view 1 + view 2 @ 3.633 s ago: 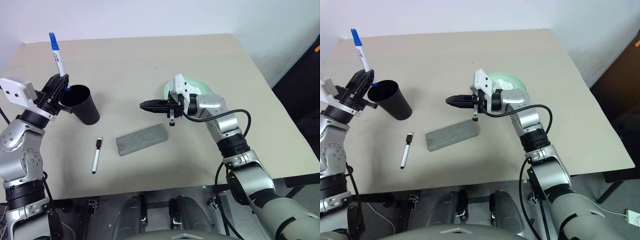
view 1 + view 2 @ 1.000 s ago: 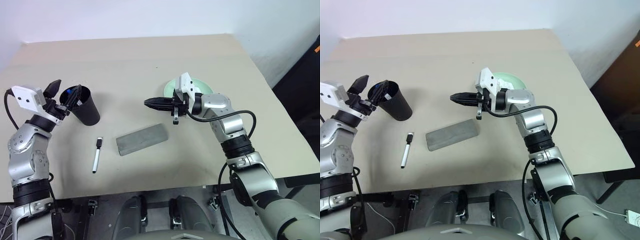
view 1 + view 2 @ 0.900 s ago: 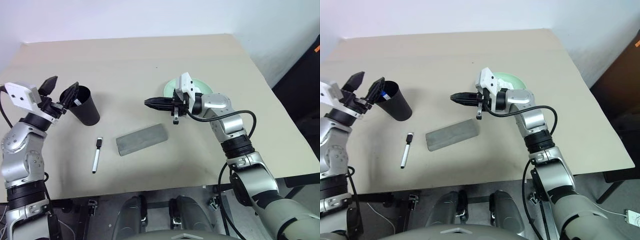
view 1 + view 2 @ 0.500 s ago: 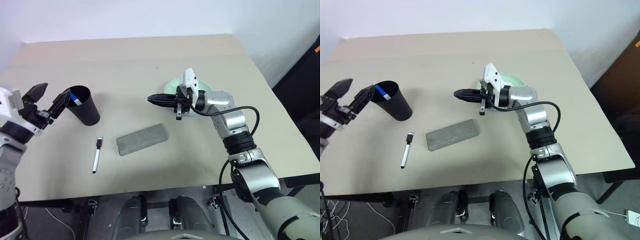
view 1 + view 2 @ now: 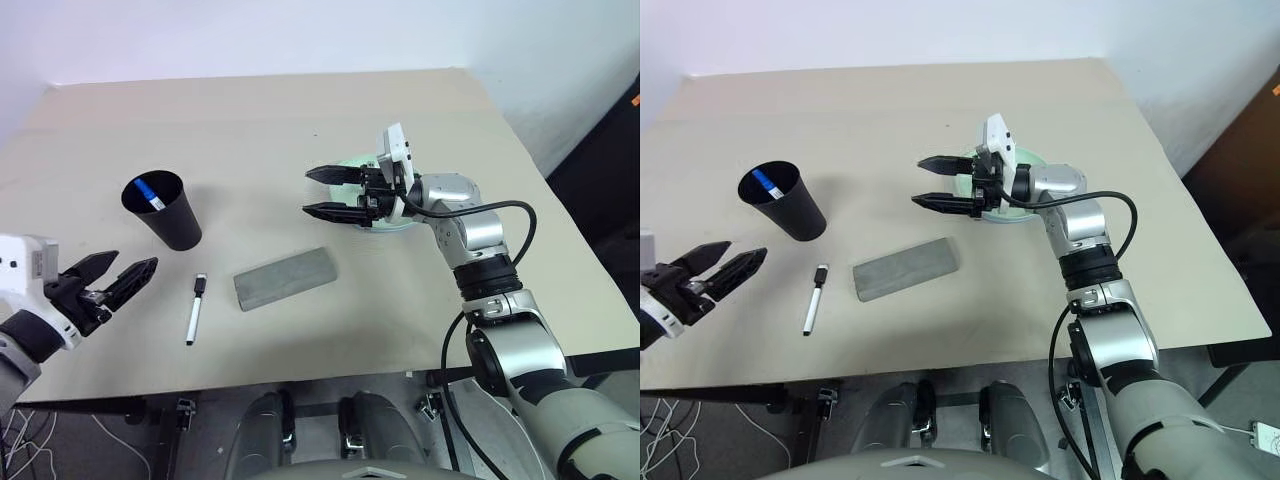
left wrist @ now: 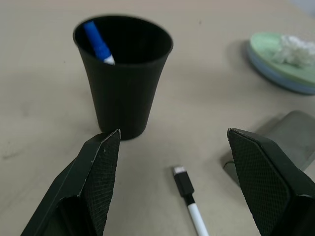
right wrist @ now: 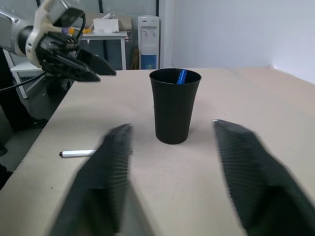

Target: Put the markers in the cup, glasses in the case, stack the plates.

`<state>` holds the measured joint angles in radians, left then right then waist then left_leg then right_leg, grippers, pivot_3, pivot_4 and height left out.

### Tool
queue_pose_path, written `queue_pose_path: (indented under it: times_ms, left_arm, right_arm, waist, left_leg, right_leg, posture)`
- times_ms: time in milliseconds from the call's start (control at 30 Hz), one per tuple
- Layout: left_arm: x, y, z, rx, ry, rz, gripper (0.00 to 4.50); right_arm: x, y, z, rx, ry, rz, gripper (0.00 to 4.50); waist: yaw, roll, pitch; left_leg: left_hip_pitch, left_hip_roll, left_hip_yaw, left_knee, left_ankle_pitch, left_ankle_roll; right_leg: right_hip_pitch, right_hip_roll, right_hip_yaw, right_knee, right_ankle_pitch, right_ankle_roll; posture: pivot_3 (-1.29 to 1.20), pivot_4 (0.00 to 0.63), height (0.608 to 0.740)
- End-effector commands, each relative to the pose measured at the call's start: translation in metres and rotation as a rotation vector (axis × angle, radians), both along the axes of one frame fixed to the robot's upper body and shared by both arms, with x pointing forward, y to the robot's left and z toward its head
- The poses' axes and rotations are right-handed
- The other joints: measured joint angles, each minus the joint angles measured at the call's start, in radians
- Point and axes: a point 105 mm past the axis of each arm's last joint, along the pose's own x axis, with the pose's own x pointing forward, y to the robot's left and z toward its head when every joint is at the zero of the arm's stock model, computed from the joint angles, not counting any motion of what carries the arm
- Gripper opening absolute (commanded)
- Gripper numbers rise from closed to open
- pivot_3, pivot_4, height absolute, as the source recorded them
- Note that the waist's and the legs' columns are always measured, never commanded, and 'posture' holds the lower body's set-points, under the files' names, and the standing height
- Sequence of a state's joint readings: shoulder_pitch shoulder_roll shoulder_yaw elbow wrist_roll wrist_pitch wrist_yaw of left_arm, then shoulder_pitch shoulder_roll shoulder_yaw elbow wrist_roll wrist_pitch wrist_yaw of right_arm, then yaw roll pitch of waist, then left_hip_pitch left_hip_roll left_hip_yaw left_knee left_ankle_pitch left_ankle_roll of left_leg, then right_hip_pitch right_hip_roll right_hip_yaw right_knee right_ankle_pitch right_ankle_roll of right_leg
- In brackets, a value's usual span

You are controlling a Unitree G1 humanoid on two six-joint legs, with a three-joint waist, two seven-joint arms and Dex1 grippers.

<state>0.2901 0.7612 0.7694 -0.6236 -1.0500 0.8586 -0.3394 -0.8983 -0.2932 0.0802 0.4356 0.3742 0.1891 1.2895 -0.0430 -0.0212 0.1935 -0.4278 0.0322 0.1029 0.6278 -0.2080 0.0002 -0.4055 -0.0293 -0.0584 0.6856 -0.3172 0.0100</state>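
While upright, cup (image 5: 164,211) opens upward.

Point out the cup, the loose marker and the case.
cup (image 5: 172,218), left eye view, outer wall.
marker (image 5: 192,317), left eye view, white barrel.
case (image 5: 285,279), left eye view, top face.

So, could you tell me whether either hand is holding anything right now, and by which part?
Nothing is held. The left hand and the right hand are both open, with nothing between their fingers.
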Motion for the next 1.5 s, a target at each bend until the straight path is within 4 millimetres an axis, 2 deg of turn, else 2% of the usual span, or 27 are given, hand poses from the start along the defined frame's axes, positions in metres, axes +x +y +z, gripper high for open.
queue_pose_path:
  times_ms: [33,333,467,700,933,1167,1500]
  left_arm:
    - [0.005,-0.005,-0.007,0.023,0.022,0.006,3.65]
    - [0.014,-0.008,-0.034,0.036,0.150,0.047,3.65]
    - [0.016,-0.015,-0.044,0.116,0.242,0.053,3.65]
    - [0.023,-0.033,-0.045,0.148,0.333,0.052,3.65]
    - [0.032,-0.030,-0.042,0.156,0.392,0.166,3.65]
    - [0.023,-0.027,-0.052,0.168,0.449,0.191,3.65]
    - [0.017,-0.038,-0.064,0.159,0.512,0.145,3.65]
  right_arm:
    - [-0.003,0.000,0.013,0.011,-0.074,-0.006,4.22]
    - [-0.006,-0.006,0.008,-0.011,-0.078,-0.028,4.22]
    - [-0.005,-0.007,0.006,-0.022,-0.083,-0.039,4.22]
    - [-0.004,-0.007,0.005,-0.031,-0.089,-0.050,4.22]
    - [-0.003,-0.006,0.005,-0.022,-0.087,-0.058,4.22]
    - [-0.001,-0.006,0.002,-0.019,-0.087,-0.067,4.22]
    - [0.001,-0.006,0.001,-0.018,-0.092,-0.086,4.22]
  waist:
    - [0.000,0.000,0.000]
    - [0.000,0.000,0.000]
    - [0.000,0.000,0.000]
    - [0.002,0.000,0.000]
    - [0.003,-0.001,0.000]
    - [0.003,-0.001,0.000]
    - [0.008,-0.001,0.000]
  left_leg:
    - [0.000,0.000,0.000,0.000,0.000,0.000]
    - [-0.001,0.000,0.000,-0.002,0.000,0.000]
    - [-0.001,0.000,0.000,-0.002,0.000,0.000]
    - [-0.001,0.000,0.000,-0.001,0.001,0.003]
    - [-0.001,0.000,0.000,0.001,0.002,0.003]
    - [0.000,0.000,0.000,0.001,0.002,0.003]
    - [0.000,0.000,0.000,0.002,0.002,0.003]
  right_leg:
    - [0.000,0.000,0.000,0.000,0.000,0.000]
    - [-0.001,0.000,0.000,-0.002,0.000,0.000]
    - [0.000,0.000,0.000,-0.002,0.000,0.000]
    - [0.000,0.000,0.000,-0.002,0.000,0.000]
    - [0.001,0.001,0.000,-0.001,0.001,0.002]
    - [0.002,0.002,0.000,-0.001,0.001,0.002]
    - [0.002,0.002,0.000,-0.001,0.001,0.003]
  posture:
    - [0.00,0.150,0.715]
    - [0.00,0.150,0.715]
    - [0.00,0.150,0.715]
    - [0.00,0.150,0.715]
    - [0.00,0.150,0.715]
    - [0.00,0.150,0.715]
    - [0.00,0.150,0.715]
